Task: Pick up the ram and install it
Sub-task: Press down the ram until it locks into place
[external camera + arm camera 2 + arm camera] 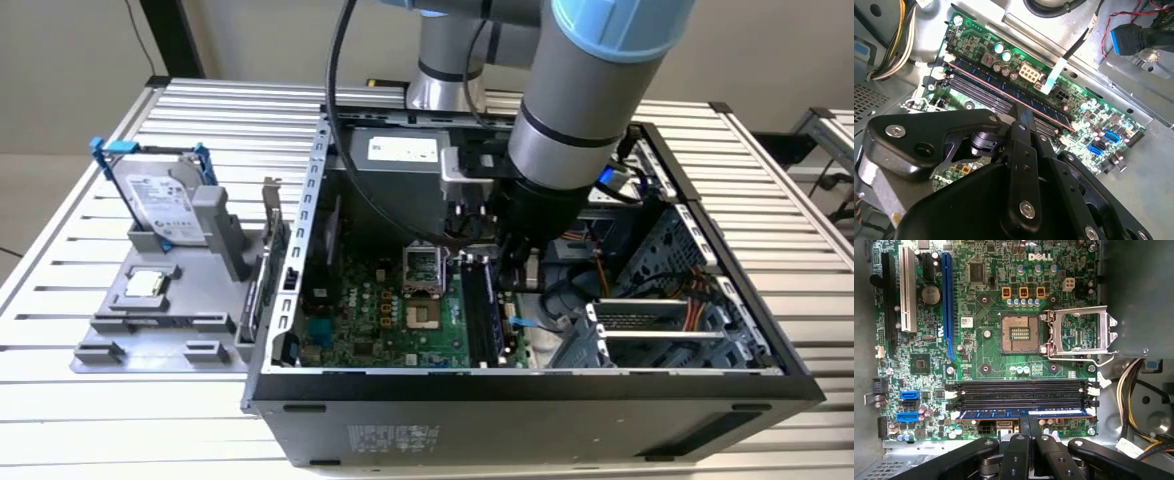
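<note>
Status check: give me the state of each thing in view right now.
ram: lying along the outermost slot, end effector fingers closed on its middle
other memory slots: empty
processor socket: empty, retention frame flipped open
hard drive: leaning upright on the grey stand

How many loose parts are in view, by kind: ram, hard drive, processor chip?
ram: 1
hard drive: 1
processor chip: 1
Total: 3
</note>
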Action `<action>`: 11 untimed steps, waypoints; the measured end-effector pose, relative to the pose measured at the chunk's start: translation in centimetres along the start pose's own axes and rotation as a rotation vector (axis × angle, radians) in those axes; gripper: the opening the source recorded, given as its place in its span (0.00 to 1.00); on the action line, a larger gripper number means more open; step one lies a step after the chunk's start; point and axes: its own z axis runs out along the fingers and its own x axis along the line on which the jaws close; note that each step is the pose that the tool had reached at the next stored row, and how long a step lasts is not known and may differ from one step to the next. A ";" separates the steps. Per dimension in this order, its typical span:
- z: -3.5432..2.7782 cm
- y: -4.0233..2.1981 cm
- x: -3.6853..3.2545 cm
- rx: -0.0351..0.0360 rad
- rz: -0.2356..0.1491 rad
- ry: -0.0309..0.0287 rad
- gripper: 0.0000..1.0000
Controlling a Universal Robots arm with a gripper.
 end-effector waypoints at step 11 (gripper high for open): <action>-1.19 0.02 -0.02 0.0001 0.000 0.0031 0.00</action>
